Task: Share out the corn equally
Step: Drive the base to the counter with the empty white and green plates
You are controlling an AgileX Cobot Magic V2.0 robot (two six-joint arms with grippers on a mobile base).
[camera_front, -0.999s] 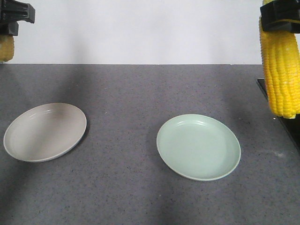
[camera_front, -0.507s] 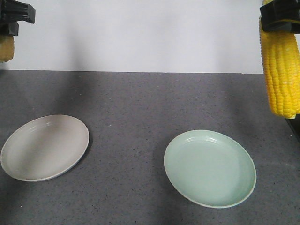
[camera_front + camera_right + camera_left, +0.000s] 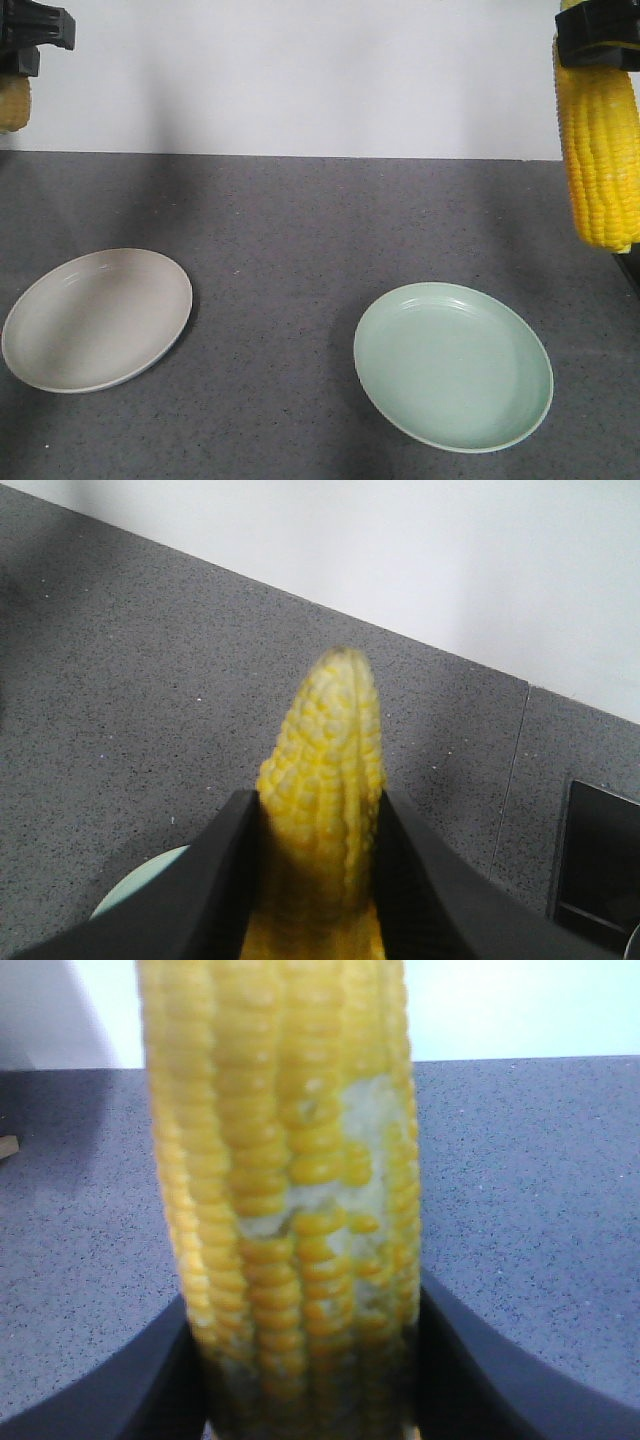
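corn (image 3: 598, 150) hangs upright at the top right of the front view, its upper end clamped in the right gripper (image 3: 598, 35), whose dark fingers (image 3: 225, 880) squeeze both its sides, high off the grey table (image 3: 300, 230) and to the right of the green plate (image 3: 452, 365). a second cob (image 3: 290, 1210), with a patch of missing kernels, is pinched the same way by the left gripper (image 3: 35, 28) at the top left, up and left of the beige plate (image 3: 97, 320); the two plates lie well apart.
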